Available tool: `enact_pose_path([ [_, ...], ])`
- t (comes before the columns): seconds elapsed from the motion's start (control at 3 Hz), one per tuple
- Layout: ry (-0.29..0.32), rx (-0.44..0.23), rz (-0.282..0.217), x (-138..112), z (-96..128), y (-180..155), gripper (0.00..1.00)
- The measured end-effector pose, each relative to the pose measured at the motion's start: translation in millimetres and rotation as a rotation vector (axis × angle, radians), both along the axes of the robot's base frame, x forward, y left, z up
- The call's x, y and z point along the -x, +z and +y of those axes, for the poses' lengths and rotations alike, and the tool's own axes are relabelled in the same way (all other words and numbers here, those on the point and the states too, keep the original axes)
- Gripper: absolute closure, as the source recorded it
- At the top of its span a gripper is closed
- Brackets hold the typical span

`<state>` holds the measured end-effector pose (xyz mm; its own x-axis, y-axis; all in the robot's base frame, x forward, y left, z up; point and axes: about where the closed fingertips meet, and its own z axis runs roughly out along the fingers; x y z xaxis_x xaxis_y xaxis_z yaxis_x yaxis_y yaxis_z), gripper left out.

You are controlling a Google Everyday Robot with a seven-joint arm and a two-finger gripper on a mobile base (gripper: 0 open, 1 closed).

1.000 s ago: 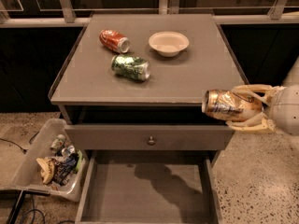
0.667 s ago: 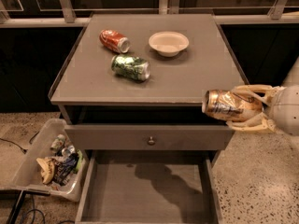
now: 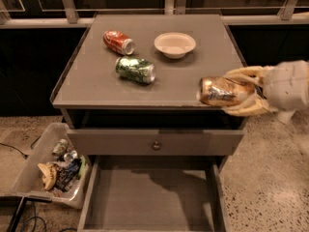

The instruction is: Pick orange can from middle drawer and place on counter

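Note:
The orange can (image 3: pixel 223 91) lies sideways in my gripper (image 3: pixel 241 92), which is shut on it. The gripper reaches in from the right and holds the can over the front right corner of the counter (image 3: pixel 96 76), slightly above its surface. The middle drawer (image 3: pixel 149 199) is pulled out below, its flat grey bottom bare.
On the counter lie a red can (image 3: pixel 118 42) and a green can (image 3: pixel 135 69) at the left, and a white bowl (image 3: pixel 175 44) at the back middle. A closed drawer front with a round knob (image 3: pixel 156 145) sits above the open drawer. A bin of trash (image 3: pixel 53 166) stands on the floor at left.
The gripper with the orange can has moved slightly up and left, further over the counter's front right corner.

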<state>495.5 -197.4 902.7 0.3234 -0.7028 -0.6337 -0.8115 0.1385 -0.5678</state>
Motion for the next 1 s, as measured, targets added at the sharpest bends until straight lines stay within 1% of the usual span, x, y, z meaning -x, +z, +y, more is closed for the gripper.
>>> enact_pose_path([
  [0.33, 0.07, -0.009, 0.022, -43, 17, 14, 1.0],
  [0.67, 0.096, -0.041, 0.073, -83, 26, 13, 1.0],
  [1.0, 0.079, -0.069, 0.125, -109, 30, 4, 1.0],
])
